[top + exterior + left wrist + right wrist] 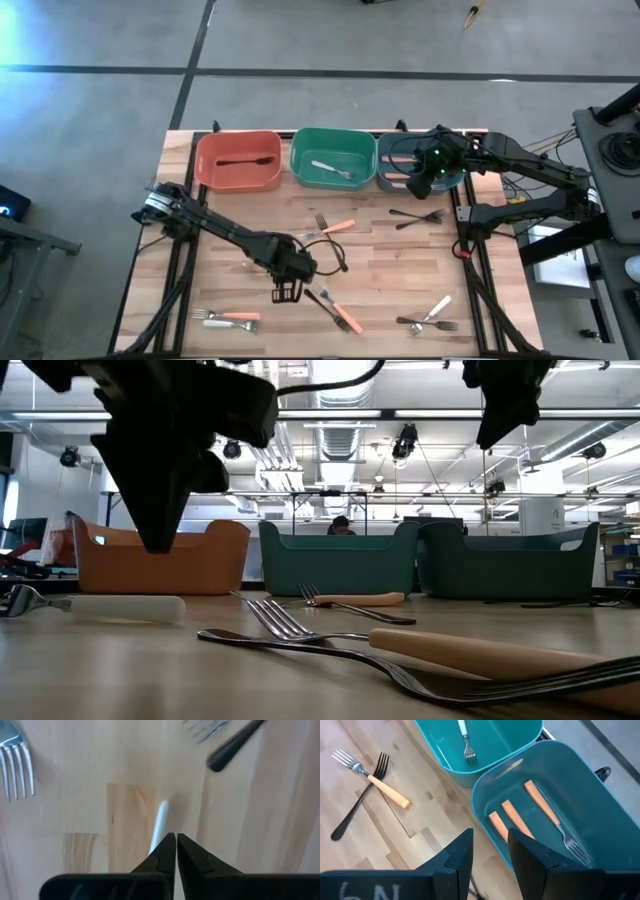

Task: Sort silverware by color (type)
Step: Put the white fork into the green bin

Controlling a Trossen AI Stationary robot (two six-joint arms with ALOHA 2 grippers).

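Your left gripper (pixel 176 840) is closed and empty above a white fork (pixel 159 822); your right gripper (pixel 490 842), fingers apart, is hovering over the teal bin (pixel 580 785).

Pale wood-grain bench (pixel 400 270), plank-striped. Red-orange bin (pixel 237 160) with black-handled fork (pixel 248 161); green bin (pixel 333 157) with white-handled fork (pixel 333 169); teal bin (pixel 600 815) with orange-handled forks (pixel 547 812). Crossed orange-handled fork (pixel 375 782) and black fork (pixel 362 802) on bench. Dark left tool (pixel 176 840); dark right tool (pixel 490 845).

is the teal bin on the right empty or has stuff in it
Not empty. The right wrist view shows three orange-handled forks lying inside the teal bin.
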